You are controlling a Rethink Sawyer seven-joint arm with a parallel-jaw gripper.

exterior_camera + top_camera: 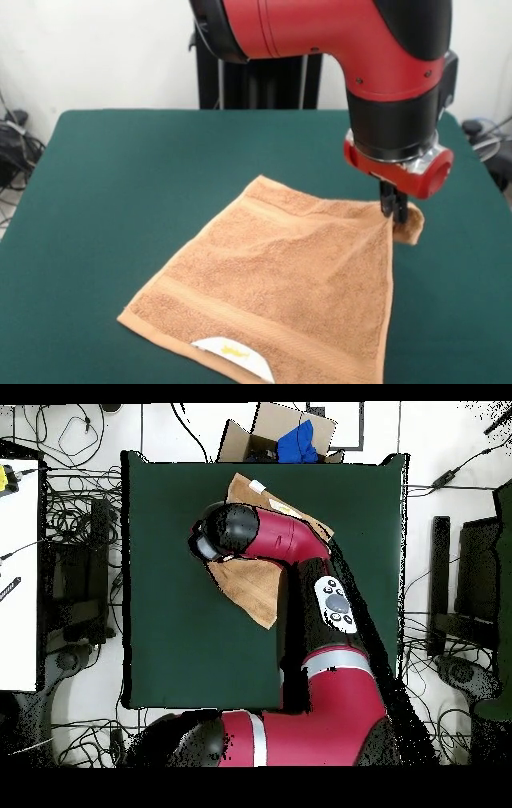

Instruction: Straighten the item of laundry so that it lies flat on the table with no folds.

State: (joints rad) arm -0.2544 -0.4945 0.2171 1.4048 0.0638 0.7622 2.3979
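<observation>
Hand point(393, 206) pinched shut on raised corner of fuzzy peach terry towel point(272, 296), green felt table point(120, 200).

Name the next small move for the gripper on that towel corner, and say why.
Probably pull the corner outward, away from the towel's middle. The gripper pinches the towel at a bunched corner, with wrinkles running from it, while the rest lies nearly flat on the table.

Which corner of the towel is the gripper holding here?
The gripper pinches the towel at its right-hand corner in the front view, lifted and bunched. The other visible corners lie flat on the table, including the near edge with the white tag.
</observation>
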